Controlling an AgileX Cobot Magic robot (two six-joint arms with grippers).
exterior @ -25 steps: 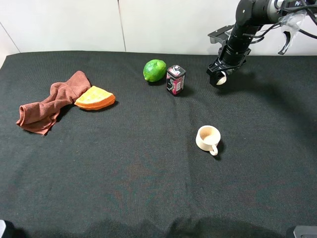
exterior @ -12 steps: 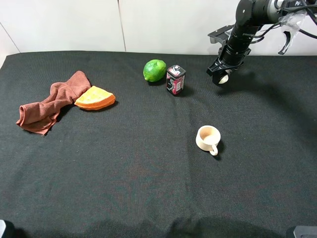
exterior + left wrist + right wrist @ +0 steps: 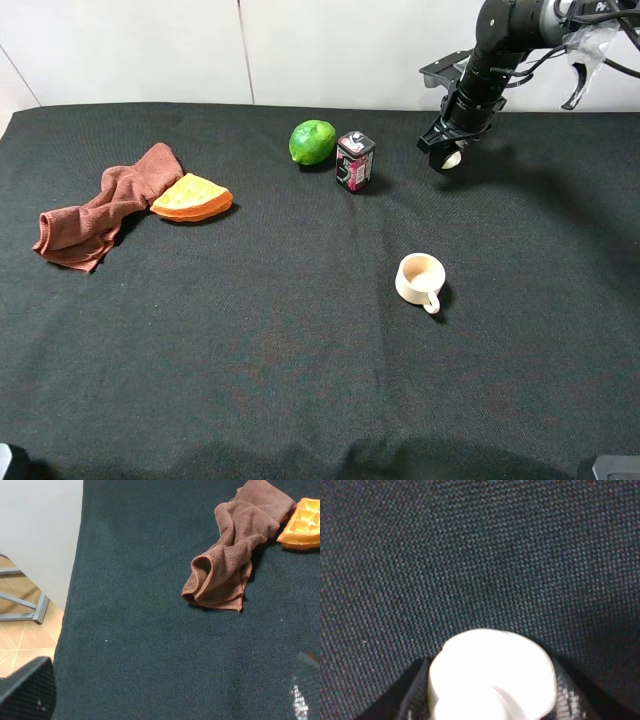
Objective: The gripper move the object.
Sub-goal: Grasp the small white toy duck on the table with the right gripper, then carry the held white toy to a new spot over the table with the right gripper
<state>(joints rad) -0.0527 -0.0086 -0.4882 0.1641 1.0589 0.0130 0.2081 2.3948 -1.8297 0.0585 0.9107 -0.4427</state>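
My right gripper (image 3: 446, 152) is at the back right of the black table, at the end of the black arm. It is shut on the small cream-white lumpy object (image 3: 450, 158), held just above the cloth. In the right wrist view the object (image 3: 492, 675) sits between the two dark fingers (image 3: 412, 695), close over the black fabric. My left gripper (image 3: 165, 700) is open and empty near the table's left edge. Only its blurred fingertips (image 3: 25, 690) show, at the frame's corners.
A green lime (image 3: 312, 141) and a small red-black can (image 3: 354, 160) stand left of the right gripper. A beige mug (image 3: 420, 279) sits mid-right. A brown towel (image 3: 100, 205) and an orange waffle piece (image 3: 192, 197) lie at the left.
The right gripper with the white object is in the same place as a second ago. It has held still for the last half second.
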